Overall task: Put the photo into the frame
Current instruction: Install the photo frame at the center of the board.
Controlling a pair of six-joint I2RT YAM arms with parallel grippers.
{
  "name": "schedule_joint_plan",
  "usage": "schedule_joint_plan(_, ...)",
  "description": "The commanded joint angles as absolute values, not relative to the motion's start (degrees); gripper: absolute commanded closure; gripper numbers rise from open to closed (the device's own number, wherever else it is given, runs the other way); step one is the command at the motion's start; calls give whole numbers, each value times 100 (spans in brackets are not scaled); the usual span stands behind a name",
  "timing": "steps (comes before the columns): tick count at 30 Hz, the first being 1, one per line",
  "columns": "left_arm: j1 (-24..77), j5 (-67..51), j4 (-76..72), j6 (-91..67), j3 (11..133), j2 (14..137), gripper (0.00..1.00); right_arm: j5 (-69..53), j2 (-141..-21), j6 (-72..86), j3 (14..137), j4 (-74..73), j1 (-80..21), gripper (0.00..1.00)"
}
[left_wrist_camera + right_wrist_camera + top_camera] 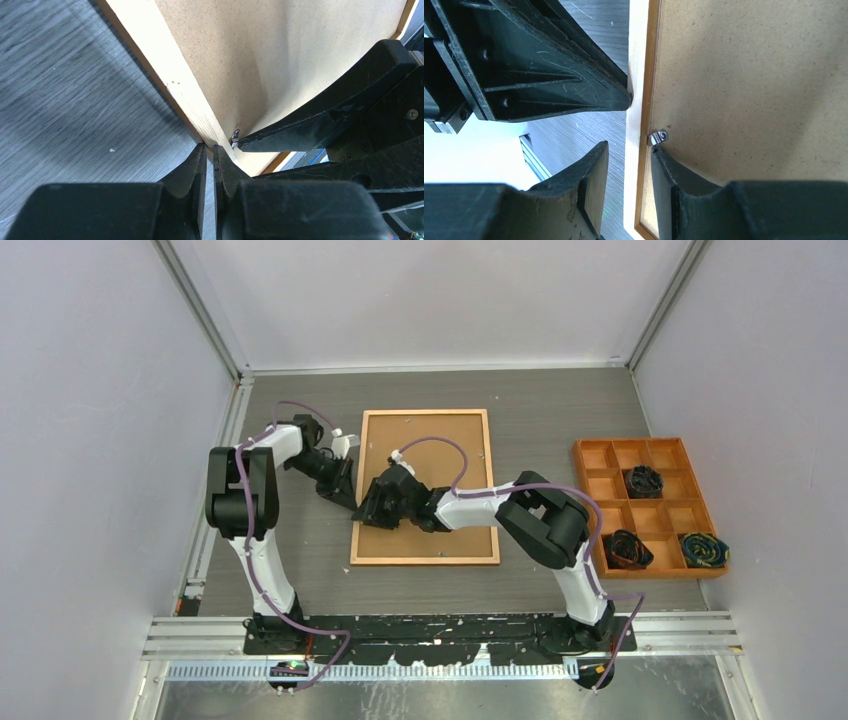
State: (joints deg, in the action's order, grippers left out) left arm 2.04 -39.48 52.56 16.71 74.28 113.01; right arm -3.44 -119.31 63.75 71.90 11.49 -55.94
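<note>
The frame (425, 561) lies face down on the table, its pale wooden border (165, 70) around the brown backing board (440, 455). The photo is not in view. My left gripper (348, 502) is shut, and its tips (210, 148) touch the outer left edge of the frame. My right gripper (368, 512) is open and straddles that same border (638, 50). One finger is outside the frame. The other (674, 175) rests on the backing board (749, 75) just below a small metal tab (659, 137).
An orange compartment tray (610, 503) with dark coiled cables (643, 480) stands at the right. White walls close in the table on three sides. The two grippers are crowded together at the frame's left edge.
</note>
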Motion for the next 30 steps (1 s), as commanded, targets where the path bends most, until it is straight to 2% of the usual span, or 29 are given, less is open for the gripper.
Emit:
schedule_joint_plan(1,235,-3656,5186,1841,7376,11293,90,-18,-12065,6248,7402,1178,-5612,58)
schedule_joint_plan(16,249,-3652,5181,1862,7357,11297,91,-18,-12138,6203,7537,1178,-5612,60)
schedule_joint_plan(26,247,-3616,5211,1879,7393,11248,93,-19,-11138,6089,7019,1193,-5432,55)
schedule_joint_plan(30,243,-3608,5208,1866,7394,11250,93,-89,-11114,6143,6842,1178,-5433,54)
